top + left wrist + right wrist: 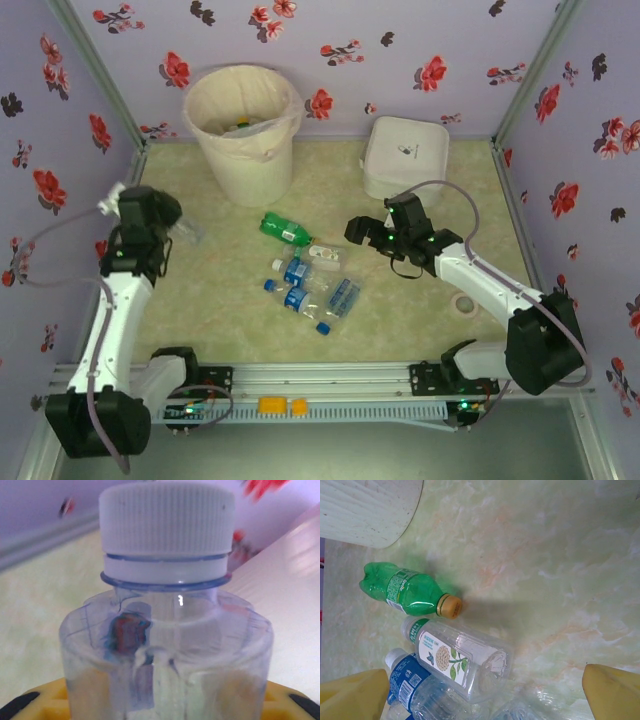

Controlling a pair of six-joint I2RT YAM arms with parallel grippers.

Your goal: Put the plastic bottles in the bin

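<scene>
- The left gripper (pixel 172 238) is clamped on a small clear plastic bottle with a white ribbed cap (pixel 167 630). In the left wrist view its yellow fingers (pixel 47 697) are seen low on either side of the bottle, whose cap points away from the wrist.
- This bottle is held at the left side of the pale green marbled table (pixel 440 330), apart from the bin.
- The tall round cream-white bin lined with a pale pinkish bag (pixel 243 150) stands at the far left of the table. Something is glimpsed inside it, too small to be told apart.
- The right gripper (pixel 362 235) is spread wide with nothing between its fingers, and is held just right of a cluster of bottles at the table's middle.
- In that cluster a crushed green plastic bottle with a yellow cap (pixel 402 592) lies nearest the bin. Beside it lies a clear plastic bottle with a white leaf-printed label (pixel 460 660), which touches a clear bottle with a blue label (pixel 407 685).
- Further blue-labelled clear bottles (pixel 340 300) lie close by on the near side.
- A flat white square lidded box (pixel 405 160) sits at the far right.
</scene>
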